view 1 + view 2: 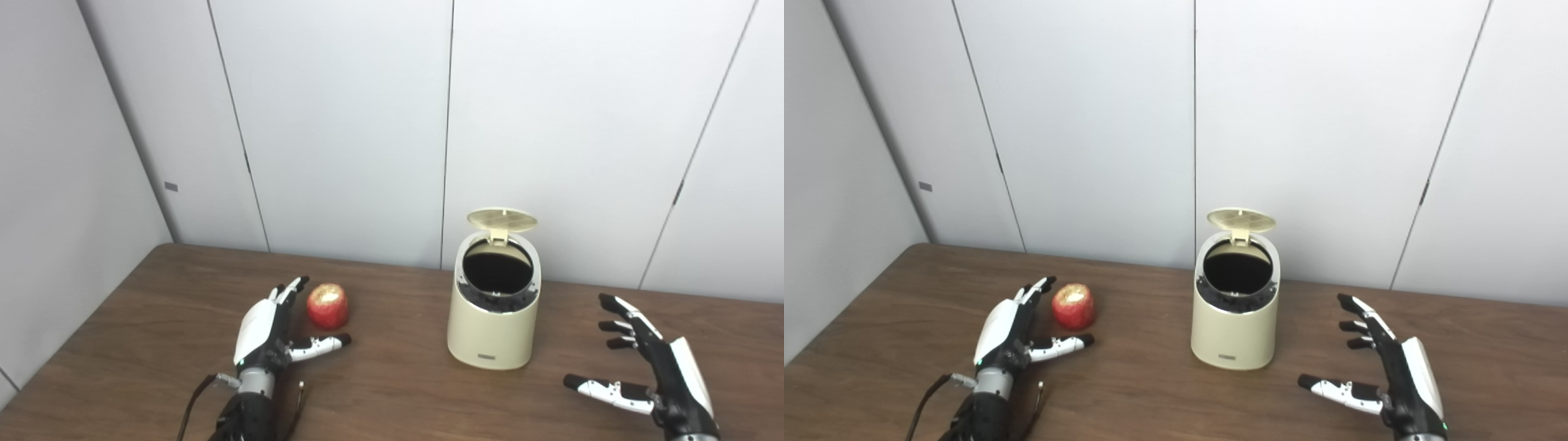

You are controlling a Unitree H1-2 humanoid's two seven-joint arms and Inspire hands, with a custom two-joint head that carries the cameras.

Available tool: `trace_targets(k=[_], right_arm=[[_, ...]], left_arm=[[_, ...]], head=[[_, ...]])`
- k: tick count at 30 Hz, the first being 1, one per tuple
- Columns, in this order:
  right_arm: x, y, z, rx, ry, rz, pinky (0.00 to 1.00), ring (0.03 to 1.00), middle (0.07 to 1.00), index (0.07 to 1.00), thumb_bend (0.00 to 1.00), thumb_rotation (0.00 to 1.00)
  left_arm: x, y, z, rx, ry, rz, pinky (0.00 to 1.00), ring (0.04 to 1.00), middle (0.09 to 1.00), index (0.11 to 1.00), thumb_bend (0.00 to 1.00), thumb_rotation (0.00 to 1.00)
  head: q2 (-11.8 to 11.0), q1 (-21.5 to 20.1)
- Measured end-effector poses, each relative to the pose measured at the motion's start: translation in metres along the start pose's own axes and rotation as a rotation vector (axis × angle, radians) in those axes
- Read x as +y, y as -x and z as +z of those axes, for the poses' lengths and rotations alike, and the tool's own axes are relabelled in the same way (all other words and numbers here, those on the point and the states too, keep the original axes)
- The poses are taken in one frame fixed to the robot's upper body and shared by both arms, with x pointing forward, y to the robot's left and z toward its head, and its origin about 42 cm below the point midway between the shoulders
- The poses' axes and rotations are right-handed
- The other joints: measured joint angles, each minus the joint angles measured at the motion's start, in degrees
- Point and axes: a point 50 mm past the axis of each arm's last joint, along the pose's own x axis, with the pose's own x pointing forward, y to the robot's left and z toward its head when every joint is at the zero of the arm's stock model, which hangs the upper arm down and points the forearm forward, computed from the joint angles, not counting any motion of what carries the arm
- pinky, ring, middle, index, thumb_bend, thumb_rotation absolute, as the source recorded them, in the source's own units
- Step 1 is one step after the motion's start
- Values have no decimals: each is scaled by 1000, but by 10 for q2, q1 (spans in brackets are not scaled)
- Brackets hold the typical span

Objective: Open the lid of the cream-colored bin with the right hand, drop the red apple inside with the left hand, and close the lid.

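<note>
On the brown worktop (153,318) before grey wall panels, our left hand (266,331) lies spread beside the red apple (328,305), not gripping. We judge grasping comes next. The cream-colored bin (493,324) stands lid (502,219) up; our right hand (649,367) waits spread, empty.

One cream-colored bin (493,318) stands on one wooden table (153,318), its single lid (502,219) raised at the bin's 12 o'clock. One red apple (328,305) lies at the bin's 9 o'clock. Two robot hands are in view: one left hand (266,327) and one right hand (649,367), both holding nothing.
</note>
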Motion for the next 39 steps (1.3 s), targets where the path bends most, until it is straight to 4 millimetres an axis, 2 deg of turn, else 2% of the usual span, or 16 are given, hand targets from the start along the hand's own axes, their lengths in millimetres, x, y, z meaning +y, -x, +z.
trace_targets(k=[5, 7, 10, 15, 18, 19, 20, 21, 22, 24, 30, 36, 39], right_arm=[[1, 1, 2, 5, -5, -2, 637, 739, 842, 833, 779, 221], [1, 1, 3, 7, -5, -3, 636, 738, 839, 832, 780, 221], [1, 2, 4, 5, -6, -5, 633, 742, 841, 834, 773, 232], [1, 3, 7, 0, -8, -6, 638, 743, 842, 835, 767, 208], [1, 3, 8, 1, -5, -7, 631, 738, 837, 833, 766, 193], [0, 3, 8, 2, -3, -7, 630, 736, 836, 832, 766, 191], [0, 3, 8, 2, -2, -7, 629, 734, 835, 831, 765, 189], [1, 3, 8, 1, -3, -8, 628, 734, 835, 831, 765, 188], [1, 3, 9, 1, -2, -8, 625, 732, 833, 830, 762, 186], [1, 3, 9, 2, 1, -8, 623, 733, 833, 831, 754, 186], [0, 2, 12, 4, 6, -14, 628, 738, 834, 833, 743, 193], [1, 3, 12, 6, 4, -13, 628, 743, 838, 832, 740, 207], [2, 3, 12, 7, -1, -13, 635, 745, 841, 831, 745, 184]], left_arm=[[-4, -6, 0, 2, -1, 16, 899, 931, 838, 887, 937, 365], [-5, -9, 0, 5, -1, 21, 862, 861, 807, 863, 917, 346], [-6, -14, 0, 8, 8, 38, 856, 777, 714, 795, 877, 273], [-9, -18, 2, -8, 19, 42, 853, 723, 640, 712, 821, 192], [-10, -18, 3, -14, 22, 42, 827, 677, 574, 628, 783, 136], [-11, -18, 3, -17, 24, 42, 837, 668, 556, 563, 655, 103], [-11, -19, 4, -19, 26, 40, 845, 659, 539, 522, 575, 82], [-12, -19, 4, -20, 29, 40, 849, 656, 533, 508, 548, 74], [-12, -19, 4, -19, 32, 39, 845, 640, 499, 512, 535, 38], [-14, -21, 5, -25, 38, 33, 773, 592, 472, 504, 526, 7], [-18, -22, 9, -49, 38, 19, 864, 602, 475, 494, 524, 0], [-18, -22, 11, -61, 36, 23, 820, 597, 472, 496, 525, 0], [-17, -20, 13, -81, 45, 42, 827, 590, 473, 496, 525, 0]], head=[[3, -4], [4, -5], [5, -7], [10, -8], [11, -8], [11, -8], [11, -9], [12, -9], [12, -9], [12, -9], [12, -9], [11, -13], [9, -17]])
